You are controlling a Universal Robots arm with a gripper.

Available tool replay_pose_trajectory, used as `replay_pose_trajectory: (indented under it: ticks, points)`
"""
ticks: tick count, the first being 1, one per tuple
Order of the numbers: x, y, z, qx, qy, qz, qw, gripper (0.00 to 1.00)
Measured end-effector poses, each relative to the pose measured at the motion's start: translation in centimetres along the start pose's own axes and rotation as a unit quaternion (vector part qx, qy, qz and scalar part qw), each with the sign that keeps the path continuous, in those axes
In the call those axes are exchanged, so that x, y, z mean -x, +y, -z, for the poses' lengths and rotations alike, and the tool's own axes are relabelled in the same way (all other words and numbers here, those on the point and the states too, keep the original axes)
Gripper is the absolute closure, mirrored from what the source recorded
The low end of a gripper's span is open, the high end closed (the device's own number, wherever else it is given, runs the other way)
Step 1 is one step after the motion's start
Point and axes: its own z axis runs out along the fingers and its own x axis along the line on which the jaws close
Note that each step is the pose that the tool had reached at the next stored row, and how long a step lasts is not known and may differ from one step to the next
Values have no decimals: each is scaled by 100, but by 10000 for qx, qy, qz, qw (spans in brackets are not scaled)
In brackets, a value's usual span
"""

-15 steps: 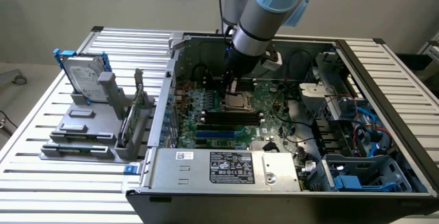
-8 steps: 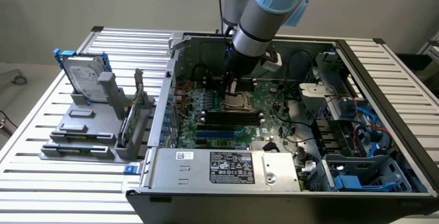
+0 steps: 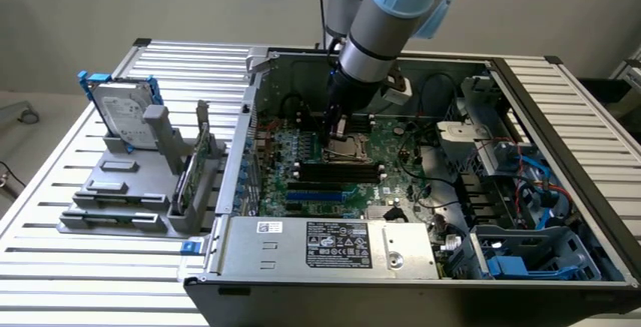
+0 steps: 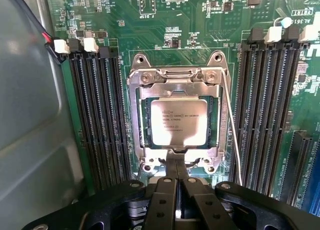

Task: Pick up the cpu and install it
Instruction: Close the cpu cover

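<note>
One chip, one socket: the cpu [image 4: 178,122] lies flat inside the metal socket frame [image 4: 134,117] on the green motherboard [image 4: 150,24], between two banks of memory slots [image 4: 95,120]. The gripper [image 4: 176,166], fingers pressed together and holding nothing, hovers with its tips at the chip's near edge; whether they touch it cannot be told. Any contact here looks best kept light and straight down, so the chip sits square and the thin wire lever [image 4: 231,130] is left alone. The open computer case [image 3: 401,301] holds the board and a power supply [image 3: 331,244]. On the exterior view's left, a grey rack [image 3: 110,192] holds a hard drive [image 3: 125,109] upright.
</note>
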Motion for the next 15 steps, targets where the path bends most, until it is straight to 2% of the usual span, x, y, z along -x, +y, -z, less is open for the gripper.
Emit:
replay_pose_trajectory:
  ticks: [2,7,15]
  points:
    - [0,-1,0,6,-4,-1,10000,89]
    - [1,3,-11,42,-2,2,10000,89]
    - [2,7,-26,52,-1,3,10000,89]
